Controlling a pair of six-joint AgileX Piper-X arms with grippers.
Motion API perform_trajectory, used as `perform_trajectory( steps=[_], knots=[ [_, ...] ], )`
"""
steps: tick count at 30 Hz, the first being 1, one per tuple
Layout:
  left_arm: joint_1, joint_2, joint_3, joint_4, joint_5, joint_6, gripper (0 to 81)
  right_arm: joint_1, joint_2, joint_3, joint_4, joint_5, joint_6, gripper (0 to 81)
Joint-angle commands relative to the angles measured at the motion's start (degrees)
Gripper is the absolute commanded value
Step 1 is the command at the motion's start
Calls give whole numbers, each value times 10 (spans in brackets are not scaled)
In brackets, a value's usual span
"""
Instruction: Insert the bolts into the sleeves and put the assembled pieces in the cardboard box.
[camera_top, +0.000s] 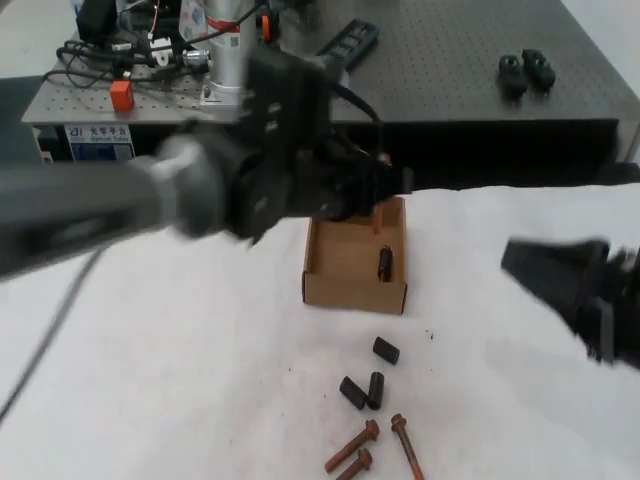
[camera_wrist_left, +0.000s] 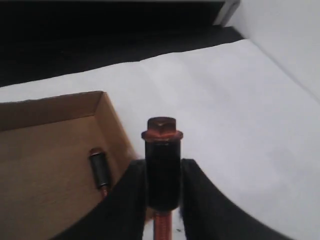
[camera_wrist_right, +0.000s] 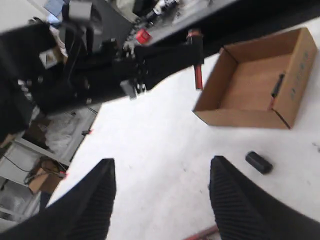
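The left jaws, clamped on the black sleeve (camera_wrist_left: 162, 172) holding a copper-coloured bolt (camera_wrist_left: 161, 129), should go lower inside the brown cardboard box (camera_wrist_left: 45, 170) before opening; the right jaws stand apart.

Brown, black and rust on white
Plain brown cardboard box (camera_top: 355, 292); black cylindrical sleeves (camera_top: 386, 350); rust-orange metal bolts (camera_top: 352, 446); white cloth (camera_top: 180, 380).

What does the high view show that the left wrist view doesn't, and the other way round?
High view: three loose sleeves and three loose bolts on the white cloth. Left wrist view: the left hand shut on a sleeved bolt, its hex head clear. Both: the cardboard box with one assembled piece inside.
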Motion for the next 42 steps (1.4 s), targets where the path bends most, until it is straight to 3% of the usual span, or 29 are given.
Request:
perform_trajectory(
  steps=[1, 9, 19, 22, 28, 35, 38, 42],
  knots=[
    [0, 39, -70, 41, -21, 18, 7, -3, -10, -4, 99, 17, -44, 417],
    [0, 214, -300, 207, -29, 26, 7, -1, -10, -4, 190, 48, -102, 417],
    [0, 260, -337, 263, -32, 23, 0, -1, -8, -4, 213, 54, -133, 417],
    [0, 255, -337, 263, -32, 23, 76, 5, 1, -9, 244, 72, -165, 417],
    [1, 241, -337, 263, -32, 23, 361, 67, 72, -75, 323, 163, -266, 417],
    [20, 189, -337, 324, -32, 50, 355, 168, 255, -176, 347, 218, -303, 360],
    [36, 157, -336, 370, -33, 71, 355, 213, 332, -214, 358, 267, -316, 360],
    [55, 116, -322, 409, -33, 96, 355, 254, 424, -252, 358, 279, -316, 360]
  ],
)
